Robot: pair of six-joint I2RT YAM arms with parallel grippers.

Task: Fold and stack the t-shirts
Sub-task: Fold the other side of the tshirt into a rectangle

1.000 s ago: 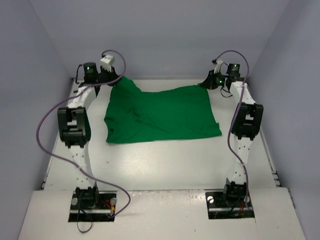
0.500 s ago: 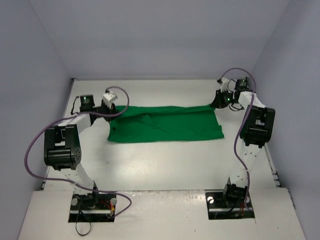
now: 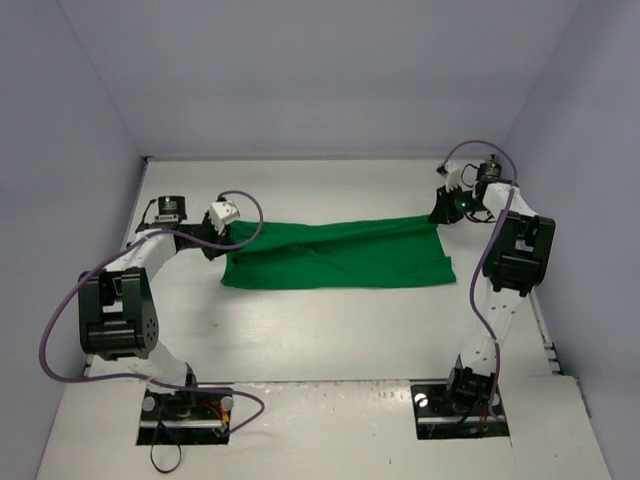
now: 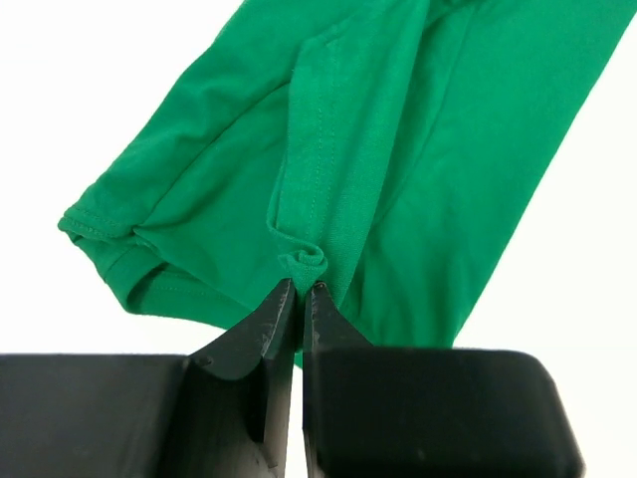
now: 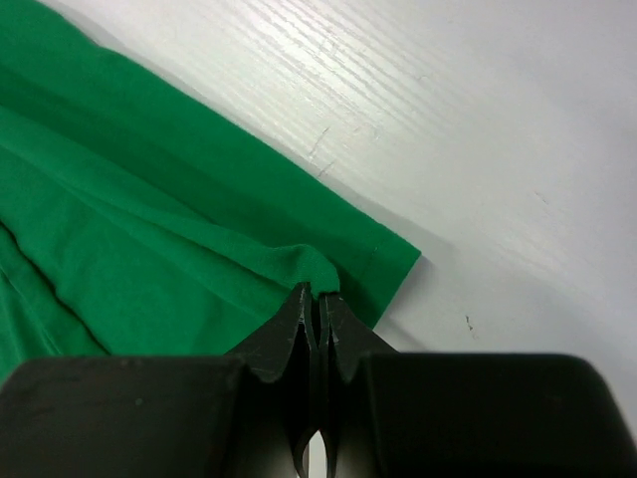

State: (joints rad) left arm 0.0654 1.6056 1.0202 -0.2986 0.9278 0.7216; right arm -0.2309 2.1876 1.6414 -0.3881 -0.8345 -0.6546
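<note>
Left hand (image 4: 302,289): clamped on shirt (image 4: 398,129)
Right hand (image 5: 317,294): clamped on shirt corner
Done: likely one lengthwise fold, between hands
Remaining: further folds, stacking

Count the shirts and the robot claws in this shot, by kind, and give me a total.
green t-shirt: 1
claws: 2 (left claw, right claw, each shut on the shirt's edge)
Total: 3

Plain bright green, no print, recorded for t-shirt (image 3: 335,255). Table (image 3: 330,330) noted white, faintly grained. Left gripper (image 4: 302,289) and right gripper (image 5: 317,294) observed black. Walls (image 3: 300,80) pale lilac-grey.
</note>
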